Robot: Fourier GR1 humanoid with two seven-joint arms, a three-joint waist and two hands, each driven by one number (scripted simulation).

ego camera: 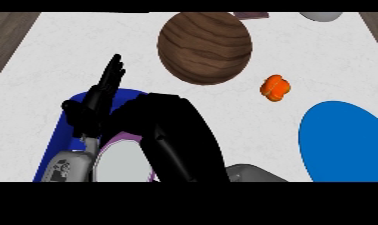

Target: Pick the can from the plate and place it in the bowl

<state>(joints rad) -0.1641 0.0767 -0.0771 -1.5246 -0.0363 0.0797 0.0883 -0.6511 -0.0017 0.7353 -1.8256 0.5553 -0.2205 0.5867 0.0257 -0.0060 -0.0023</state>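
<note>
The can [122, 163], with a grey lid and a purple rim, shows large at the lower left, close to the view. My right hand [173, 129] comes across from the lower right and curls round the can's right side, hiding most of its body. Can and hand are over a blue bowl [62, 136] at the lower left, of which only the left wall and far rim show. I cannot tell whether the can touches the bowl. A blue plate [341, 141] at the right has nothing on it. My left hand [97, 100] stands open, fingers up, by the bowl's far rim.
A round brown wooden dish [205, 48] lies at the back centre. A small orange object [275, 88] sits between it and the blue plate. A grey object [322, 16] and a dark one [252, 15] lie at the far edge.
</note>
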